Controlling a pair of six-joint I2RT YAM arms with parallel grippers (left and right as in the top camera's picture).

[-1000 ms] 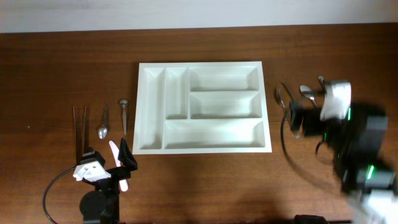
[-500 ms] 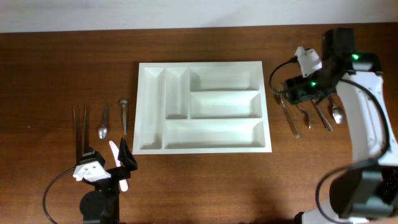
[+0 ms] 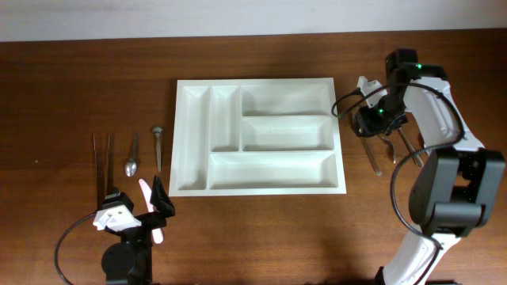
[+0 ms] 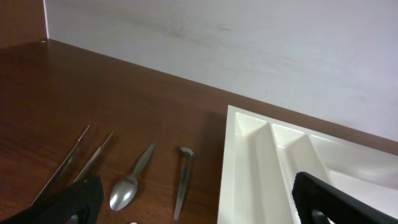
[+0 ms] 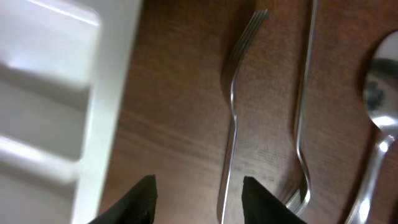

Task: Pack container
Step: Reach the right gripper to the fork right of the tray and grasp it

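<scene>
Hovering low over a fork (image 5: 232, 118) just right of the white cutlery tray (image 3: 260, 189), the right gripper (image 5: 198, 198) is seen with jaws apart and nothing held; a second fork (image 5: 304, 93) and a large spoon (image 5: 380, 118) are laid alongside. The tray is sat mid-table. The left gripper (image 4: 196, 193) is spread wide and unloaded at front-left, in front of tongs (image 4: 74, 158) and a small spoon (image 4: 127, 190).

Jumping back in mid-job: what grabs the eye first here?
The large white rectangular plastic cutlery tray sits mid-table, every compartment empty. The right hand hangs open over a silver metal fork just right of the tray, while a small silver spoon lies left of it.
</scene>
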